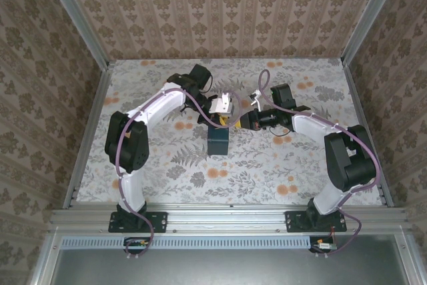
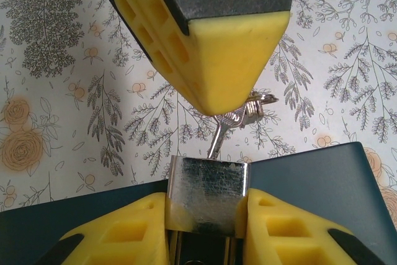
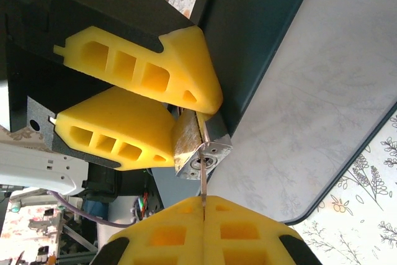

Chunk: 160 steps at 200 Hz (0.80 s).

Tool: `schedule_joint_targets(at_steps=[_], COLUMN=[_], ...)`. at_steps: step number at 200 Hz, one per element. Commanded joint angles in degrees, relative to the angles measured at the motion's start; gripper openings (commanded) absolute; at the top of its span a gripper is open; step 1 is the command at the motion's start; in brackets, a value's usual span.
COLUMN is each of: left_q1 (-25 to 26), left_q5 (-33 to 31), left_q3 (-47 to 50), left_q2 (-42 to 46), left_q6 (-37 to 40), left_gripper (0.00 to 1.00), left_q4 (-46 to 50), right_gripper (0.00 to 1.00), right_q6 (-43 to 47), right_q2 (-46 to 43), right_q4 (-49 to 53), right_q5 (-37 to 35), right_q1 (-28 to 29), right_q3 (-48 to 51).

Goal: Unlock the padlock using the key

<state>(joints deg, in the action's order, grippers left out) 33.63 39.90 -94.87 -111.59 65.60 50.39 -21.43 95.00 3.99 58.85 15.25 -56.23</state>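
As the key [image 2: 217, 142] sits with its tip in the keyhole of the padlock [image 3: 197, 148], the insertion seems unfinished. The left gripper [image 2: 208, 215] is clamped on the padlock body, close to the blue box [image 1: 218, 141]. The right gripper [image 3: 203, 210] is pressed together on the key. I judge that 2 steps are left: pushing the key in and turning it. The shackle is hidden, so I cannot tell if it is released.

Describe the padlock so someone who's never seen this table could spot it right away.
Look at the middle of the floral table, just over the dark blue box. The padlock is the small scuffed metal block pinched by the left tool, and it is the only thing there with a key stuck in it.
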Motion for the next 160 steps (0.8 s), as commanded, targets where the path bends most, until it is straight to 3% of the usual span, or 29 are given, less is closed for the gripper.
schedule_joint_targets(at_steps=[1,48,114,160], left_q1=[0.52,0.39,0.10,0.43], left_q5=[2.07,1.47,3.77,4.08], left_q3=[1.42,0.43,1.28,2.12], left_q2=[0.06,-0.88,-0.65,-0.23], left_q6=[1.15,-1.54,-3.92,-2.97], left_gripper=[0.29,0.27,0.27,0.27], left_q4=[3.73,2.84,0.18,0.03], right_gripper=[0.00,0.00,0.00,0.00], right_q6=[-1.02,-2.21,-13.79,-17.55], right_q2=[1.39,0.79,2.32,2.67], right_q4=[-3.67,-5.07,-17.99,-20.15], right_q5=[1.61,2.57,4.32,5.28], right_q1=[-0.07,0.29,0.18,0.39], right_q3=[-2.20,-0.76,3.39,2.70])
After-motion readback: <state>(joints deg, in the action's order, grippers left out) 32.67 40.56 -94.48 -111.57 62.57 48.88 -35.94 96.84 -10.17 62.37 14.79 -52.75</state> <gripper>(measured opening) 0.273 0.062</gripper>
